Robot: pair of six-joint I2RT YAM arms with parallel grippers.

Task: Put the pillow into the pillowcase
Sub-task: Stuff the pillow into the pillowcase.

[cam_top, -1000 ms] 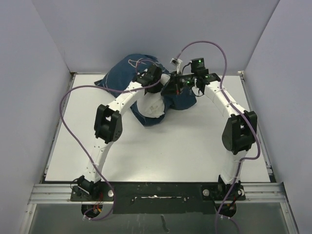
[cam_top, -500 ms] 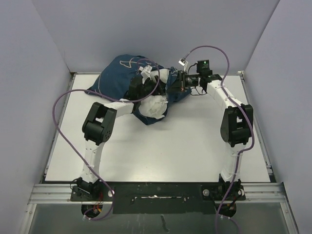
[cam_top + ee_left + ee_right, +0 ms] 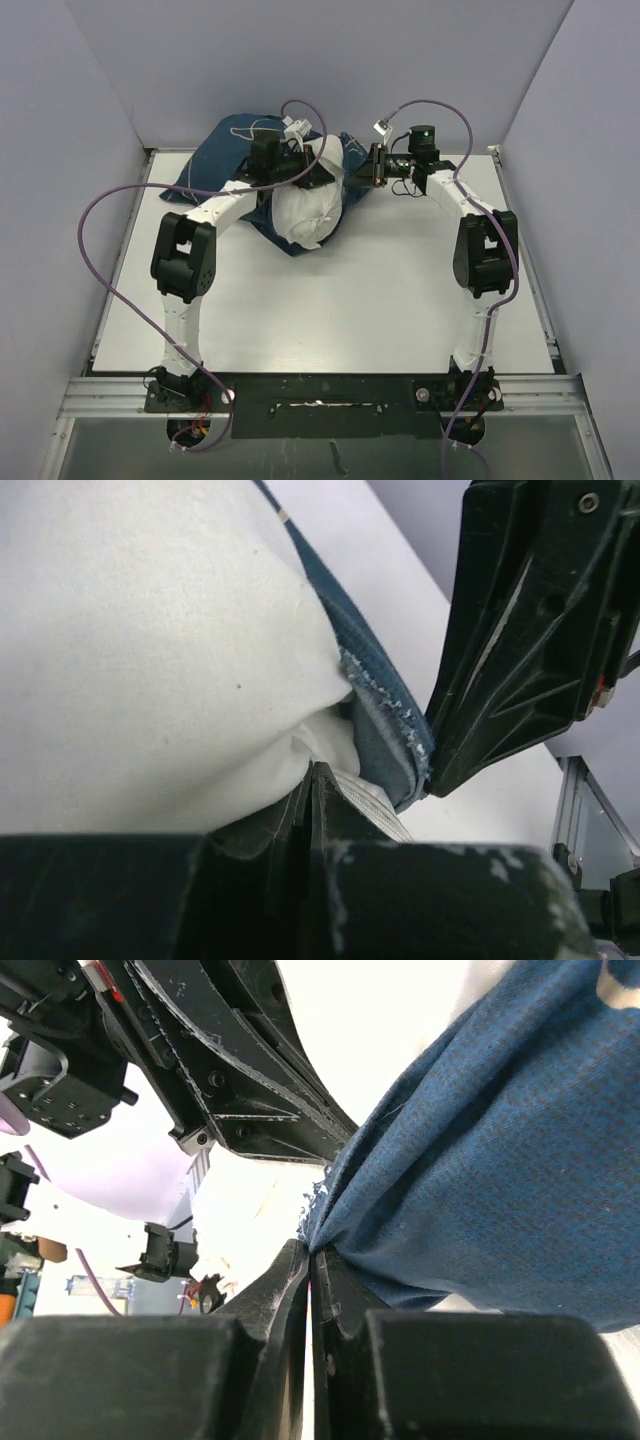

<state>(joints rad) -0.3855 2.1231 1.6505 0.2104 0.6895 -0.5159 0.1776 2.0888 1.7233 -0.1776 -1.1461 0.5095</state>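
Note:
The white pillow lies at the back of the table, its near end bulging out of the navy pillowcase, which lies beneath it and to its left. My left gripper sits on the pillow's upper right side. In the left wrist view, the left gripper is shut, with a fold of white pillow cloth pinched at its tips beside the frayed blue pillowcase edge. My right gripper is close by on the right. The right gripper is shut on the pillowcase rim.
The two grippers are almost touching; the right gripper's black body fills the left wrist view's right side. Purple cables loop off both arms. Grey walls enclose the white table on three sides.
The left arm folded back and swung its elbow left. Its gripper opened, then shut again on the pillow. More of the white pillow now shows. The right gripper kept its hold.

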